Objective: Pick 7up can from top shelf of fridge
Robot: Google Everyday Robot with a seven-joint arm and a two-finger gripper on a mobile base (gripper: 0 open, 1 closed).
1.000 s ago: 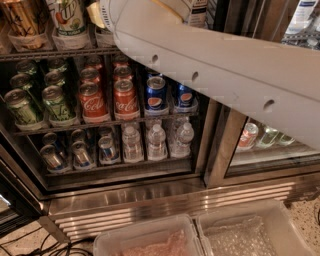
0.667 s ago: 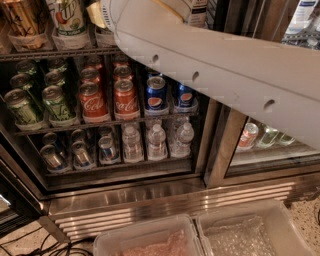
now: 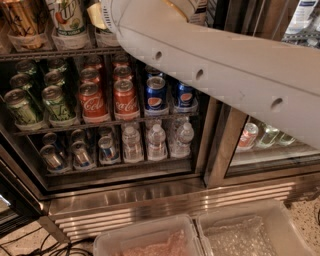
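Observation:
The fridge (image 3: 125,196) is a steel-framed cooler with its left compartment facing me. On the top shelf (image 3: 50,54), at the upper left, the 7up can (image 3: 67,15) stands in a clear tray; only its lower part shows, whitish with a green logo. A gold can (image 3: 22,17) stands to its left. My white arm (image 3: 215,65) crosses from the right edge up to the top shelf, just right of the 7up can. My gripper lies beyond the arm's end, past the top edge, and is out of view.
Below the top shelf a rack holds green cans (image 3: 55,102), red Coca-Cola cans (image 3: 92,102) and blue Pepsi cans (image 3: 156,92). Water bottles (image 3: 156,140) stand on the lowest rack. Two plastic bins (image 3: 150,240) sit on the floor in front. A glass-doored compartment (image 3: 265,145) is at the right.

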